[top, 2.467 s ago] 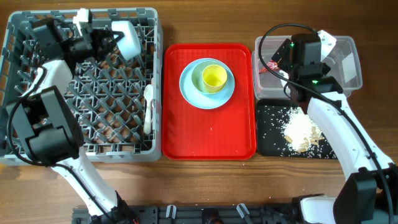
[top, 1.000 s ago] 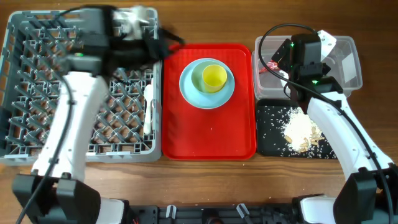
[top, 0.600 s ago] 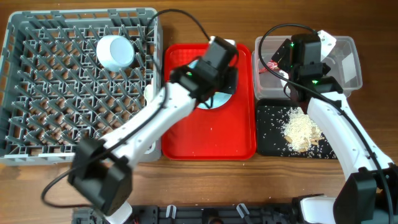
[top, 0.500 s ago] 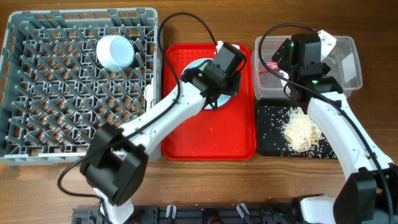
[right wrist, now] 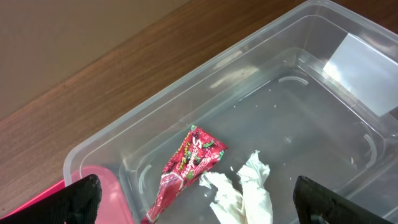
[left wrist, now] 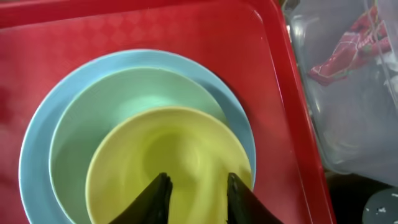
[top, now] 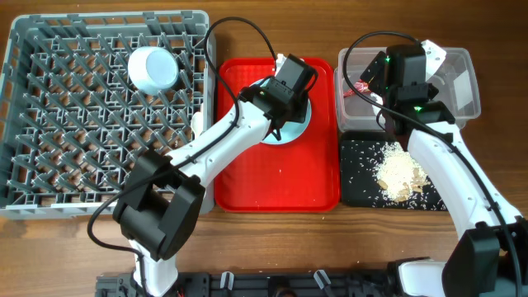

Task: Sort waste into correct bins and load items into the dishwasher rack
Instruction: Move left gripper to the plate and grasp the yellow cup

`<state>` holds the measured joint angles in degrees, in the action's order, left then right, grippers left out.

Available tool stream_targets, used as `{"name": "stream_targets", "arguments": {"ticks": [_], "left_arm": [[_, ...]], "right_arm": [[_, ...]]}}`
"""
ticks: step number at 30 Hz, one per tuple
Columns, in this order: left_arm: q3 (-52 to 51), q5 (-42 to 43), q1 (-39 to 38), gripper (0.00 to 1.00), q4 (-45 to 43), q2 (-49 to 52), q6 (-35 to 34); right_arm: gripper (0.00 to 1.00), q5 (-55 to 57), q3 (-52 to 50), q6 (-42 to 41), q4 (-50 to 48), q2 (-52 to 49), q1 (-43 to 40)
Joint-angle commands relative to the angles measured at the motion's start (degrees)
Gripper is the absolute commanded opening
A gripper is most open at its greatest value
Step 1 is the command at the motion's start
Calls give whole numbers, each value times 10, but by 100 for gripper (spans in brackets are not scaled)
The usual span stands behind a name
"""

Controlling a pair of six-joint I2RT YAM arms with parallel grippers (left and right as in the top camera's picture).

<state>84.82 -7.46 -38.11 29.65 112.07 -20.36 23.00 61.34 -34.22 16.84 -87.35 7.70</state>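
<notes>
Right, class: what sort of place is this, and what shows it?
Probably a tabletop test bench staged as a dish-clearing station: a grey dishwasher rack, dishes on a red tray, and a clear waste tub.

Left arm [top: 223, 144] stretched diagonally rightward, left gripper [left wrist: 194, 198] pointing down, jaws near together with a gap, grip unclear, right arm [top: 437, 161] extended forward, right gripper [right wrist: 202, 202] spread wide, empty.
</notes>
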Motion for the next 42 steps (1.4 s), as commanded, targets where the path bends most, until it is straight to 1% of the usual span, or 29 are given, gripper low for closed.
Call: {"name": "stream_targets", "arguments": {"ticks": [1, 3, 5, 8, 11, 16, 27, 28, 30, 32, 33, 34, 35, 39, 41, 42], "left_arm": [[0, -10, 15, 27, -17, -13, 7], [0, 5, 15, 27, -17, -34, 18], [0, 49, 10, 30, -14, -40, 56], [-5, 55, 1, 33, -1, -31, 81], [-14, 54, -1, 34, -1, -28, 82], [-24, 55, -1, 31, -5, -24, 82], [-24, 46, -15, 31, -1, 7, 82], [-24, 41, -15, 30, -3, 7, 82], [-24, 40, -15, 22, -9, 7, 82], [-24, 40, -15, 20, -8, 7, 82], [-24, 39, -15, 14, -8, 7, 82], [-24, 30, -14, 7, -8, 7, 82], [-24, 17, -12, 4, -9, 7, 82], [-24, -31, -11, 4, -17, 1, 82], [-18, -44, -11, 4, -19, -22, 82], [-9, -64, -11, 4, -18, -46, 82]], "right_arm": [[99, 10, 5, -4, -1, 9, -2], [100, 10, 5, -4, -1, 9, -2], [99, 10, 5, -4, -1, 9, -2], [100, 10, 5, -4, -1, 9, -2], [100, 10, 5, -4, -1, 9, -2], [100, 10, 5, -4, -1, 9, -2], [100, 10, 5, -4, -1, 9, -2], [100, 10, 5, -4, -1, 9, -2], [100, 10, 5, -4, -1, 9, -2], [100, 10, 5, -4, -1, 9, -2], [100, 10, 5, -4, -1, 9, -2], [100, 10, 5, -4, -1, 9, -2], [100, 10, 5, -4, -1, 9, -2], [100, 10, 5, -4, -1, 9, -2], [100, 10, 5, -4, -1, 9, -2], [100, 10, 5, -4, -1, 9, -2]]}}
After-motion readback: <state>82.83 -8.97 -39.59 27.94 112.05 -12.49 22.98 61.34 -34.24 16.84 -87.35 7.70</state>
